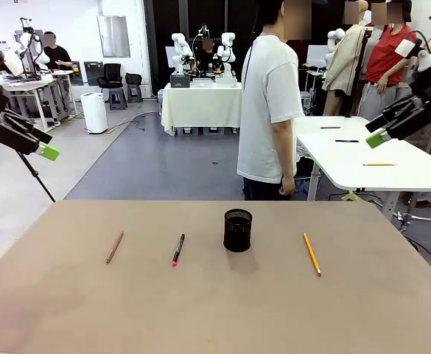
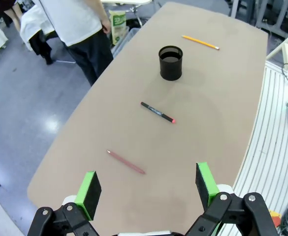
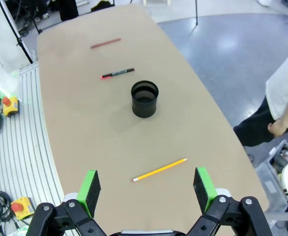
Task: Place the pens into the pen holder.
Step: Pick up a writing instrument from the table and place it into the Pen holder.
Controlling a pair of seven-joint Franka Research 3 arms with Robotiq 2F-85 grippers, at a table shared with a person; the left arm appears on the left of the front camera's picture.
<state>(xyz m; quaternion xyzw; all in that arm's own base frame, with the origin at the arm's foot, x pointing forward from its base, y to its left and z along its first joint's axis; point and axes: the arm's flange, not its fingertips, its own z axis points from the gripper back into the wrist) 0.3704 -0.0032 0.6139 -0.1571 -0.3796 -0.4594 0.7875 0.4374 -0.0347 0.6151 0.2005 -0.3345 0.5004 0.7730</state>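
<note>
Spread, empty: left gripper (image 2: 147, 184), right gripper (image 3: 147, 186). Centre: upright mesh pen holder (image 1: 237, 230); dark red pen (image 1: 114, 248), black marker (image 1: 178, 249) lie left, yellow pencil (image 1: 312, 254) right. Risk: flat thin pens slip pinch; tilted drop tips holder

A lab hall, by its grey floor (image 1: 156, 162), white worktable (image 1: 362, 158), cloth-draped table (image 1: 200, 109) and office chairs (image 1: 113, 75).

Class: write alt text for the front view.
A black mesh pen holder stands mid-table, a dark red pen and a black pen lying left of it, a yellow pencil right. The left gripper and right gripper hang open at either side.
</note>
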